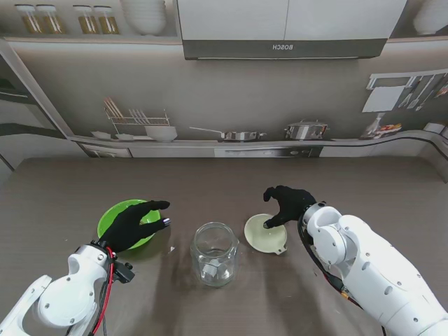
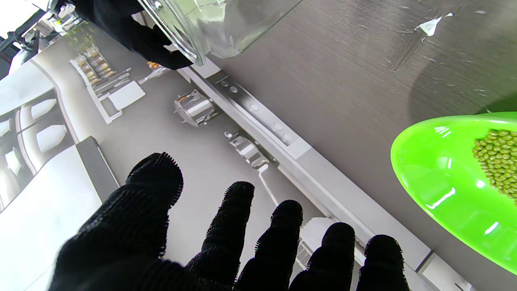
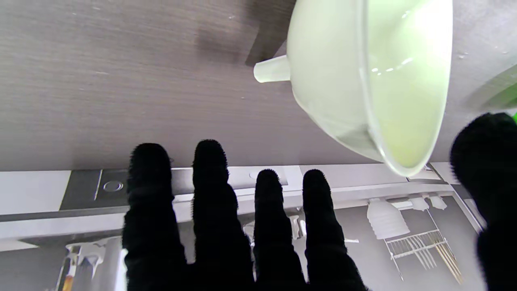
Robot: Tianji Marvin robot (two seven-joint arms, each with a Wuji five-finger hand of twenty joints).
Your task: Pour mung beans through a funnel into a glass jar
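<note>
A clear glass jar [image 1: 213, 253] stands upright at the table's middle, nearest to me; its mouth [image 2: 190, 28] shows in the left wrist view. A green bowl [image 1: 120, 217] holding mung beans [image 2: 497, 155] sits to its left. My left hand [image 1: 133, 225] hovers over the bowl's right side, fingers [image 2: 236, 226] spread, holding nothing. A pale funnel [image 1: 264, 233] lies on its side right of the jar, spout [image 3: 271, 69] along the table. My right hand [image 1: 287, 204] is over the funnel's far edge, open, with fingers [image 3: 210, 190] extended and the thumb [image 3: 486, 161] apart.
A printed kitchen backdrop [image 1: 224, 105] stands along the table's far edge. A small white scrap [image 2: 428, 26] lies on the table between bowl and jar. Bare dark wood-grain table [image 1: 224, 182] stretches beyond the objects.
</note>
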